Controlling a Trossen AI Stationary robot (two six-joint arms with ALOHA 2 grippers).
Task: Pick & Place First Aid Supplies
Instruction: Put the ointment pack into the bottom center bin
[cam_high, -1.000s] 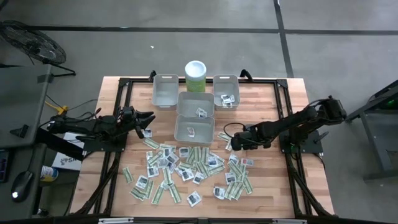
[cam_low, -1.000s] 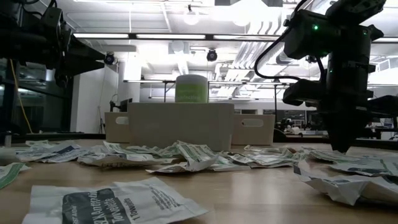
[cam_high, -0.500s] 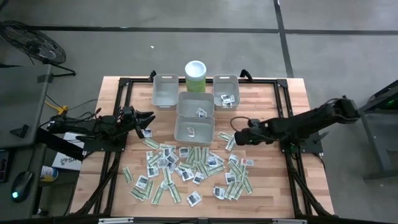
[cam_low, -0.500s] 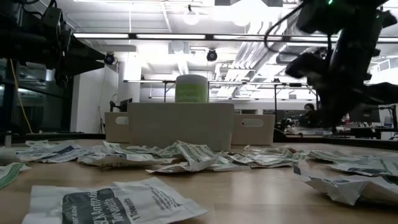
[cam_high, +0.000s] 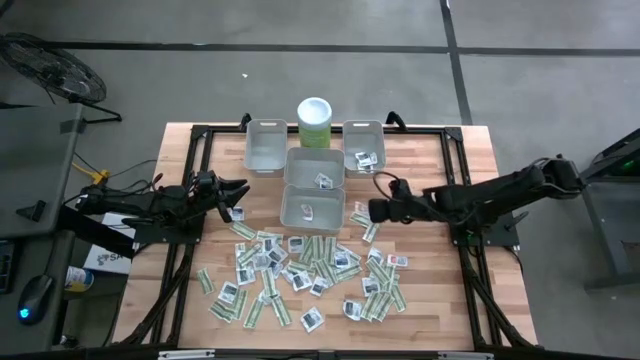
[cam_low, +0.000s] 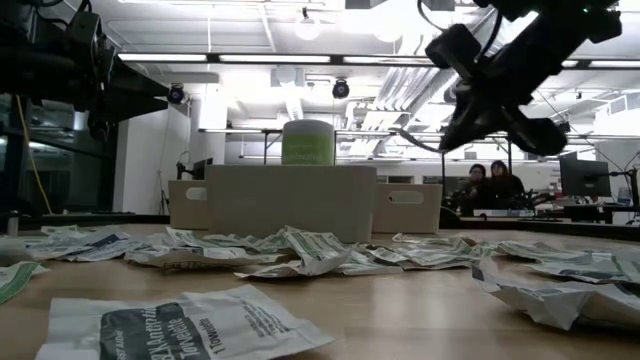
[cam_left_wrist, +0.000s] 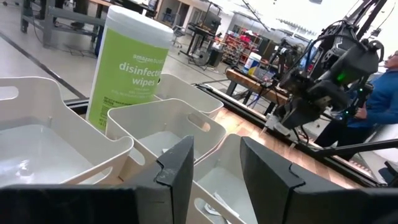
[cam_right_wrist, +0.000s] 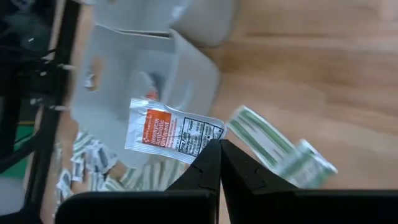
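Note:
Dozens of small paper packets lie flat and scattered on the near half of the table, green-white strips mixed with white squares; some show in the low view. My right gripper hovers just right of the nearest grey bin, shut on one white packet with orange print. My left gripper waits open at the table's left edge, its fingers pointing toward the bins. A few packets lie inside the bins. My right gripper pinches the white-and-orange packet by one edge near a corner between its two fingertips. The packet is lifted clear of the table and sticks out flat beyond the fingertips, over the bin's corner and the wood.
Several grey bins stand at the far middle: two in a row and two nearer. A green wipes canister stands behind them. People sit in the room beyond the table. Bare wood lies right of the pile.
My right gripper has risen from the packets at the pile's right side, tipped from pointing down to about halfway to level, and moved toward the far edge and the bins, carrying the packet clear of the table.

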